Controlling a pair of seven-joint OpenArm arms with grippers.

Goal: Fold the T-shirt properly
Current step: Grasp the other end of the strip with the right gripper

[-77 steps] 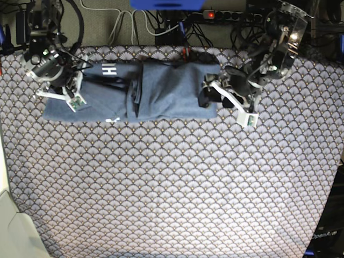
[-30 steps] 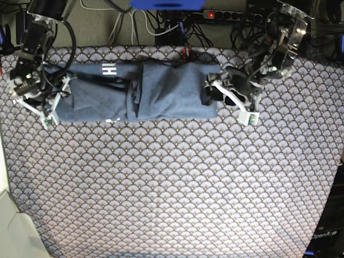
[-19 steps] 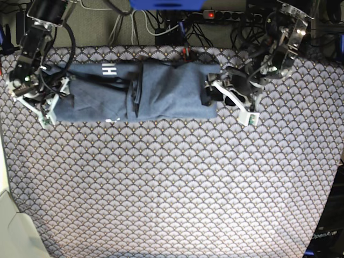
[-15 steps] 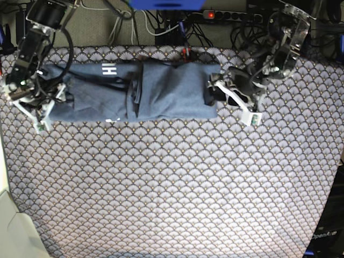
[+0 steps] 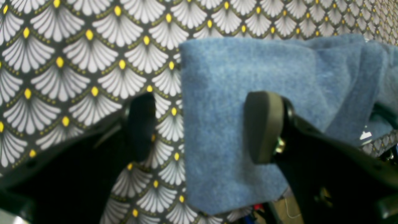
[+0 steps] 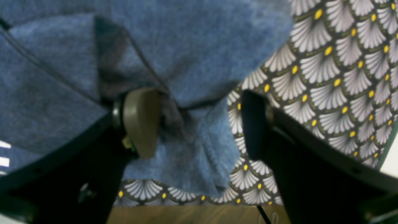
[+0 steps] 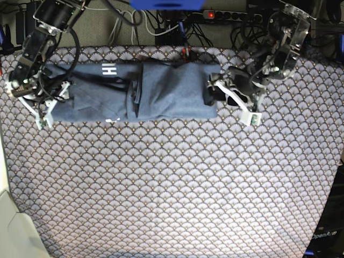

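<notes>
White block strokes on the T-shirt [image 7: 140, 91], near its upper left in the base view, reading roughly "HI"; the rest is folded under. Two short white bars of the same print show at the left edge of the right wrist view, not legible. Faint pale lettering on dark equipment [image 7: 325, 235] at the base view's lower right corner, seemingly "OpenArm".

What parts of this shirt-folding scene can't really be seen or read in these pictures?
- T-shirt lettering: base view shows only a few white strokes; the folds hide the rest.
- T-shirt's left end, base view: the right gripper and its arm cover it.
- Whether either open gripper touches the cloth: both wrist views are blurred up close.
- Left gripper, left wrist view: the fingers' lower parts are lost in dark shadow.
</notes>
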